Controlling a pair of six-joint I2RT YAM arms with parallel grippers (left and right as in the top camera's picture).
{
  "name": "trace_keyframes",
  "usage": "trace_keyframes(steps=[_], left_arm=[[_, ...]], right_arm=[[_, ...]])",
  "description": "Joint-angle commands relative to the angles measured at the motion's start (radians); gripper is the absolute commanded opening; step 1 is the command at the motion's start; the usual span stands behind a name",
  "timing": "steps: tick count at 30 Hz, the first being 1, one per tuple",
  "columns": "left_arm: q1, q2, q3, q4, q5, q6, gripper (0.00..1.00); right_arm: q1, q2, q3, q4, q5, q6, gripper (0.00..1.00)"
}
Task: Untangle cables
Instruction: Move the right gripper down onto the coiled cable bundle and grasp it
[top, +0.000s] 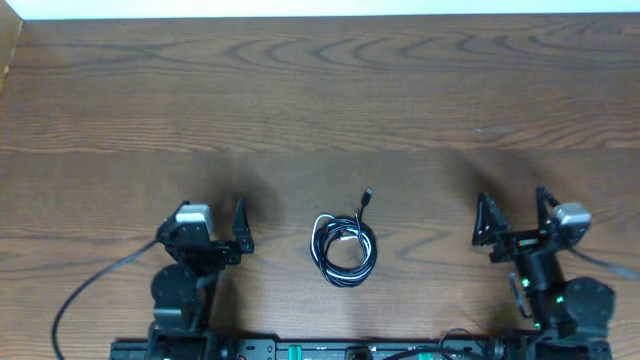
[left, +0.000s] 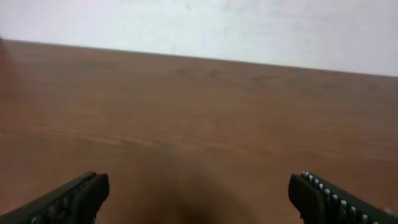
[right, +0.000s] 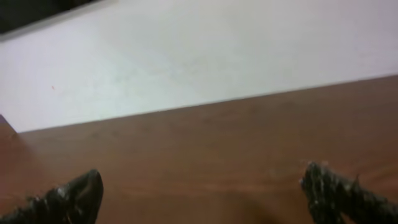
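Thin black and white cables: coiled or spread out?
Coiled: the thin black and white cables lie in one looped bundle, one plug end trailing.

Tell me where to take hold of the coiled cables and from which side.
Grip the straight tail just behind the plug, the one end jutting out of the coiled cables toward the far edge. Come down from above, closing across the cord: it lies flat on the table, clear of the loops.
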Motion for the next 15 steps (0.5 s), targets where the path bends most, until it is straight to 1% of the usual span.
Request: trace_keyframes(steps=[1, 3, 5, 9, 11, 13, 15], left_arm=[[0.004, 0.173, 0.244, -0.048, 0.057, -0.042, 0.98], [0.004, 0.274, 0.357, -0.121, 0.093, -0.047, 0.98], [0.004, 0.374, 0.466, -0.207, 0.12, -0.087, 0.98], [0.004, 0.543, 0.65, -0.377, 0.196, -0.156, 0.98], [0.004, 0.611, 0.722, -0.435, 0.275, -0.155, 0.98], [0.004, 0.649, 0.761, -0.442, 0.347, -0.155, 0.98], [0.004, 0.673, 0.775, -0.396, 0.382, -0.166, 0.98]], right_arm=[[0.006, 0.175, 0.169, -0.063, -0.019, -0.025, 0.99], [0.007, 0.298, 0.273, -0.13, -0.075, -0.052, 0.99], [0.01, 0.422, 0.384, -0.219, -0.114, -0.057, 0.99], [0.051, 0.647, 0.6, -0.43, -0.117, -0.069, 0.99], [0.085, 0.749, 0.708, -0.544, -0.114, -0.077, 0.99], [0.121, 0.837, 0.801, -0.642, -0.101, -0.087, 0.99], [0.164, 0.932, 0.908, -0.756, -0.077, -0.106, 0.99]])
